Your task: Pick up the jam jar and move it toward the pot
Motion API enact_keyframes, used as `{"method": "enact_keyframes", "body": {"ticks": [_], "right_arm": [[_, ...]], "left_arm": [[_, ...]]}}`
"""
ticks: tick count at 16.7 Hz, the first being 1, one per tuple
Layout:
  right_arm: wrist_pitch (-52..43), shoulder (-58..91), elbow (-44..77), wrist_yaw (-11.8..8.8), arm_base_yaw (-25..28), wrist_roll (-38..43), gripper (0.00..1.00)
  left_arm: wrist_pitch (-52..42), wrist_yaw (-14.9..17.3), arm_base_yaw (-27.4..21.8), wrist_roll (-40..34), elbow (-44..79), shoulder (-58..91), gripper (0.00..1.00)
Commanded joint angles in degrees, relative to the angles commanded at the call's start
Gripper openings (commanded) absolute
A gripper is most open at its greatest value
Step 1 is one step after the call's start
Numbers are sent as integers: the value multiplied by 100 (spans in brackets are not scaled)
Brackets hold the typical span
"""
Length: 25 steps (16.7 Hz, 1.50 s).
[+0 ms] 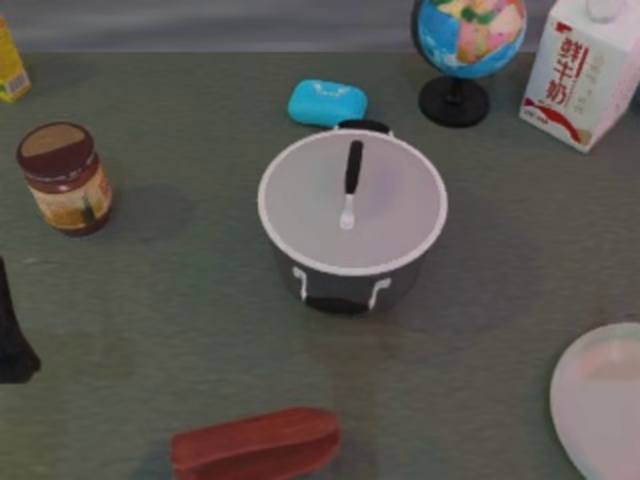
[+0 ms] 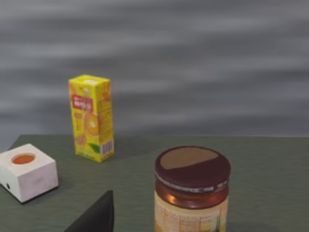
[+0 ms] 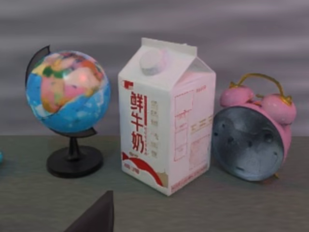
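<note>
Our left end effector [image 1: 12, 340] shows only as a dark shape at the left edge of the top view, and we cannot tell how its jaws stand; the right end effector is out of the top view, its arm looking at the far right corner. Just beyond the left one, the jam jar [image 1: 64, 177] stands upright on the surface [image 1: 180, 320] at the far left, untouched and well apart from the pot [image 1: 351, 218] at the centre. We judge the grasp is not yet made. The risks: closing on the smooth lid [image 2: 192, 166] rather than the glass body could let the jar slip; a skewed approach could tip it; carrying it rightward too low could strike the pot's white rim [image 1: 268, 180], or the red oblong object [image 1: 255, 443] nearer us
</note>
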Motion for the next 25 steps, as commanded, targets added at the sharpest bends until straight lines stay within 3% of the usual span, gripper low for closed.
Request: {"method": "enact_keyframes", "body": {"ticks": [5, 10, 25], "right_arm": [[0, 0, 0, 0, 0, 0, 100], [0, 0, 0, 0, 0, 0, 100], [0, 0, 0, 0, 0, 0, 100]], "left_arm": [[-223, 8, -11, 46, 182, 306, 100], [-1142, 38, -52, 265, 1358, 1739, 100], [-5428, 77, -111, 1375, 8407, 9097, 100]]}}
